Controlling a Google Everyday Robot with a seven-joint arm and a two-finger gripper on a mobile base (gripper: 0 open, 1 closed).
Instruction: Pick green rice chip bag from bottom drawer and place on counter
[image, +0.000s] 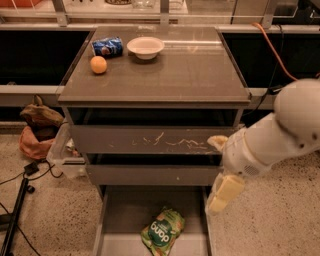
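The green rice chip bag (161, 231) lies flat in the open bottom drawer (120, 220), near its front middle, tilted slightly. The counter (185, 70) is the grey-brown top of the cabinet. My gripper (223, 194) hangs at the end of the white arm (280, 132), just right of the cabinet. It is level with the middle drawer front, above the bottom drawer's right wall, and up and to the right of the bag. It holds nothing that I can see.
On the counter's back left stand a blue crushed can (107, 47), a white bowl (145, 47) and an orange (98, 64). The top drawer front (150, 140) has white scratches. A brown bag (39, 127), a clear bin and cables lie on the floor at left.
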